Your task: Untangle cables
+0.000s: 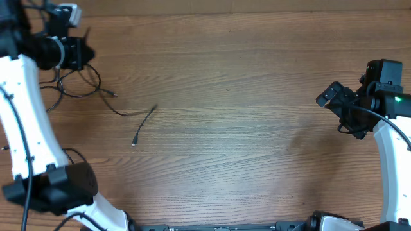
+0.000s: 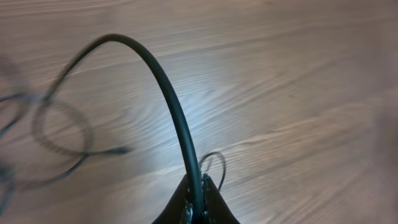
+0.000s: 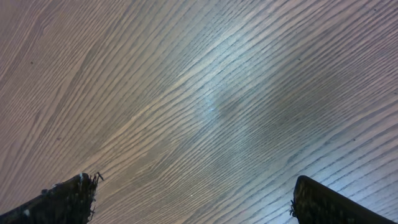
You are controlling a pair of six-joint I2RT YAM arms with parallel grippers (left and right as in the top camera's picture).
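You are at the pull-out step, as I judge it. Your left pincer (image 2: 196,210) is pinched shut on one cable (image 2: 169,93), which arcs up and away from its tips in the wrist view.

The other cables (image 1: 78,85) lie in loose loops on the table (image 1: 244,77), just beside that pincer at the far left. They are blurred in the wrist view, so I cannot tell which loop crosses which.

A little further right, one strand (image 1: 146,122) trails out of the loops and ends in a plug (image 1: 134,143), well apart from both pincers.

At the far right, your right pincer (image 3: 194,186) stands wide open over bare wood. It holds nothing and is well apart from every cable.

The next move probably calls for drawing the held cable slowly away from the loops. If the loops drag along with it, bring the right pincer across to pin them. Nothing looks separated yet.
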